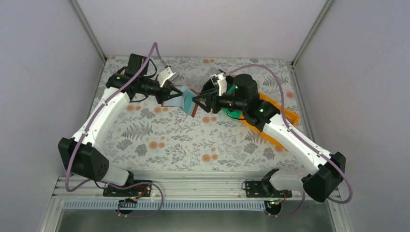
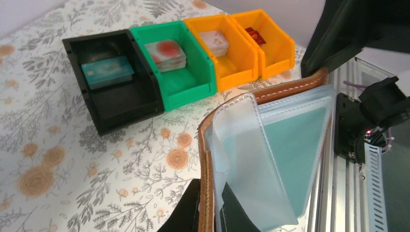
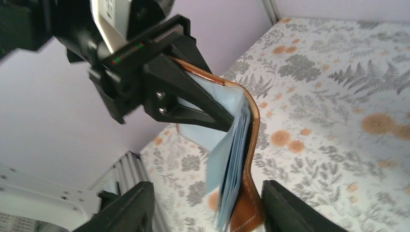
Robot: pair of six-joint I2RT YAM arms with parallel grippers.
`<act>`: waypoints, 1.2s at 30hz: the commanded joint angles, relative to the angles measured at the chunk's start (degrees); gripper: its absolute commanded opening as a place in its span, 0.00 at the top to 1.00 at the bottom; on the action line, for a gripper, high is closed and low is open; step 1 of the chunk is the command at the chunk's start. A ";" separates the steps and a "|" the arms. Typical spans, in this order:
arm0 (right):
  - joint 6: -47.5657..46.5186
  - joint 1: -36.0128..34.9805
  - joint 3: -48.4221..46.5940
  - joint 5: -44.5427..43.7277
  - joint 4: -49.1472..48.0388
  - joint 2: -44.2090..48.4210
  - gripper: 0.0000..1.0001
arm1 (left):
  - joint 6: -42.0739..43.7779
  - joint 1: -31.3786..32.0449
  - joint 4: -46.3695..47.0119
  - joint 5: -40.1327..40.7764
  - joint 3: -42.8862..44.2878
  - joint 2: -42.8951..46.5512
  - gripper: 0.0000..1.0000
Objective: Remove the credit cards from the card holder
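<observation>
The card holder (image 1: 186, 102), brown outside with pale blue sleeves, hangs open above the table between both arms. My left gripper (image 1: 175, 94) is shut on its brown cover (image 2: 209, 191), one black finger (image 2: 187, 210) on each side. A teal credit card (image 2: 295, 145) shows through a clear sleeve. In the right wrist view the card holder (image 3: 244, 193) stands on end between my right gripper's (image 3: 205, 195) spread fingers (image 3: 128, 208). The right gripper (image 1: 197, 102) is open, with the brown cover close to its right finger (image 3: 290, 210). More credit cards lie in the bins.
Four bins stand in a row at the table's right: black (image 2: 121, 104) with a teal card (image 2: 107, 71), green (image 2: 186, 84) with a red-blotched card (image 2: 167, 53), and two orange (image 2: 237, 63) (image 2: 278, 53) holding a pale and a red card. The right arm covers most of them from above (image 1: 285, 115).
</observation>
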State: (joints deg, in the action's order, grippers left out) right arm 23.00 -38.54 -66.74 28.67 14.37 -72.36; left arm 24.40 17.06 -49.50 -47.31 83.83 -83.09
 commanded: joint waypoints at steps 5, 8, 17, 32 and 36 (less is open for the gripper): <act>-2.40 0.40 1.45 4.80 -4.80 1.33 0.22 | -1.46 -0.07 0.65 1.51 -0.18 0.35 0.98; -1.35 0.31 1.05 1.07 -4.03 -1.59 0.28 | -1.62 -0.03 0.47 0.62 0.21 0.21 0.98; -1.46 0.69 2.79 -5.65 -4.29 -1.49 0.13 | -0.87 -0.04 0.42 0.30 -0.71 0.75 0.98; -3.81 2.24 4.39 6.40 -10.29 -6.09 0.11 | 0.04 -0.07 -0.47 -1.74 -0.20 1.17 0.98; -3.26 2.09 3.87 10.23 -13.29 -8.02 0.66 | 0.90 -0.25 -1.44 -4.63 0.04 0.93 0.98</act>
State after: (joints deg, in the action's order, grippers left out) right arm 20.10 -36.56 -62.89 32.32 6.81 -79.24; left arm 23.68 17.04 -50.04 -47.27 83.22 -83.09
